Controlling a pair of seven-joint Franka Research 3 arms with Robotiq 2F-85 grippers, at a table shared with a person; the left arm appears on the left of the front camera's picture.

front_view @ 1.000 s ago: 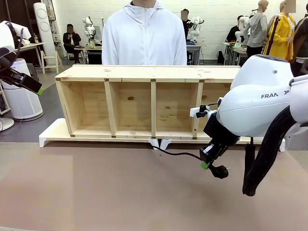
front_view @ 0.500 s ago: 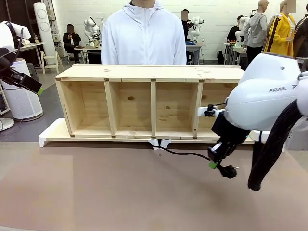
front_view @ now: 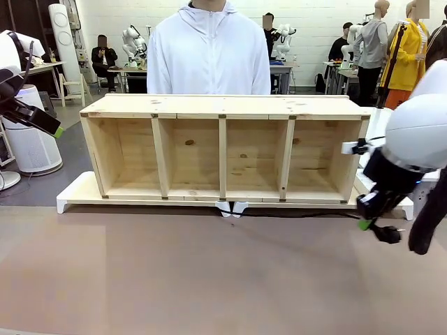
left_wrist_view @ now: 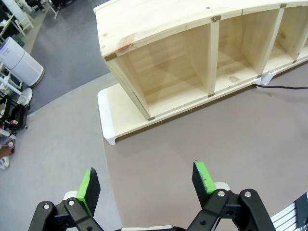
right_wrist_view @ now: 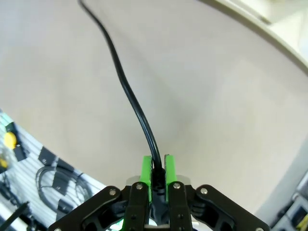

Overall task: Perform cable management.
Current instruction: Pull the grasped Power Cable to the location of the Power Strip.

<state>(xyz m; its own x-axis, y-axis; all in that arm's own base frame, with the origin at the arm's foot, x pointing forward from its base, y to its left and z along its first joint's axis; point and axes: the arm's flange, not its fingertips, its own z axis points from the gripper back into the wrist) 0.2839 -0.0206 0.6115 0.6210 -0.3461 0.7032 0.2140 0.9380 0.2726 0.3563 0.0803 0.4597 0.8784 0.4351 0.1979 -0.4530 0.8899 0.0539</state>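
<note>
The cable (right_wrist_view: 126, 89) is a thin black cord, and my right gripper (right_wrist_view: 157, 169) is shut on it close to its plug end. From the front, my right gripper (front_view: 366, 222) hangs low beside the right end of the wooden shelf (front_view: 222, 150), with the black plug (front_view: 387, 234) sticking out below it. The cable (front_view: 328, 215) runs nearly straight along the shelf's front base from the middle towards that gripper. My left gripper (left_wrist_view: 145, 181) stands open with nothing between its fingers. It is held high at the far left (front_view: 54, 128), away from the cable (left_wrist_view: 288, 87).
The shelf has several open compartments and rests on a white base (front_view: 75, 193) at the far side of the brown table (front_view: 174, 279). A person in a white hooded top (front_view: 209, 59) stands behind the shelf. A thick black hose (front_view: 427, 223) hangs by my right arm.
My right gripper has moved to the right with the plug end, from in front of the shelf's right compartment to past its end. The cord has been drawn straighter. The left arm has not moved.
</note>
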